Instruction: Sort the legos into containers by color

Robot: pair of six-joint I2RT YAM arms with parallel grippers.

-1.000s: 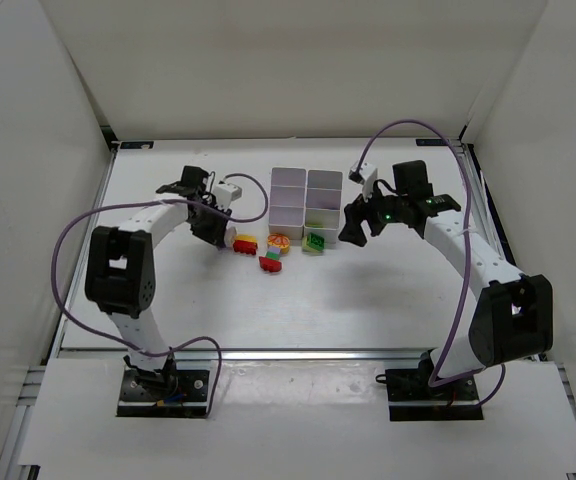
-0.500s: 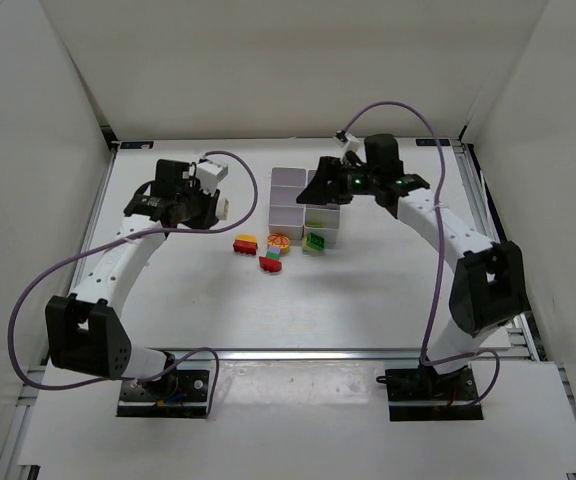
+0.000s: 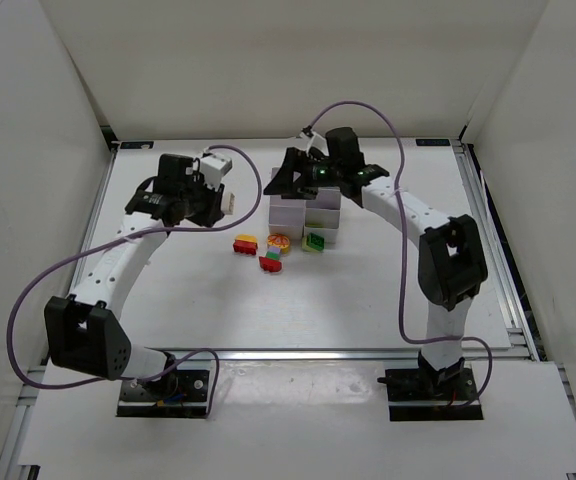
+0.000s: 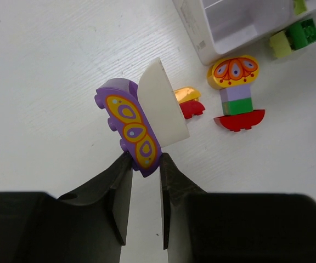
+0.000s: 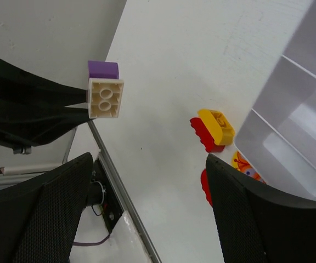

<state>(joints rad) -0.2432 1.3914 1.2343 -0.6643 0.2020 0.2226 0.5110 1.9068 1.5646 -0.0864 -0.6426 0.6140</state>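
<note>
My left gripper (image 4: 145, 164) is shut on a purple lego with a yellow pattern (image 4: 130, 126), joined to a white piece (image 4: 161, 104), and holds it above the table left of the containers (image 3: 306, 205). In the top view this gripper (image 3: 218, 203) is left of the grid. My right gripper (image 3: 284, 181) is open and empty above the grid's left side; its wrist view shows the held lego (image 5: 104, 93). On the table lie a red and yellow lego (image 3: 245, 243), an orange, purple, green and red stack (image 3: 274, 252) and a green lego (image 3: 314, 241).
White walls enclose the table on three sides. A metal rail (image 3: 268, 352) runs along the near edge. Purple cables loop over both arms. The loose legos lie just in front of the containers.
My left gripper has lifted the purple lego straight up, away from the pile. My right gripper has swung left from the grid's right side to above its left side.
</note>
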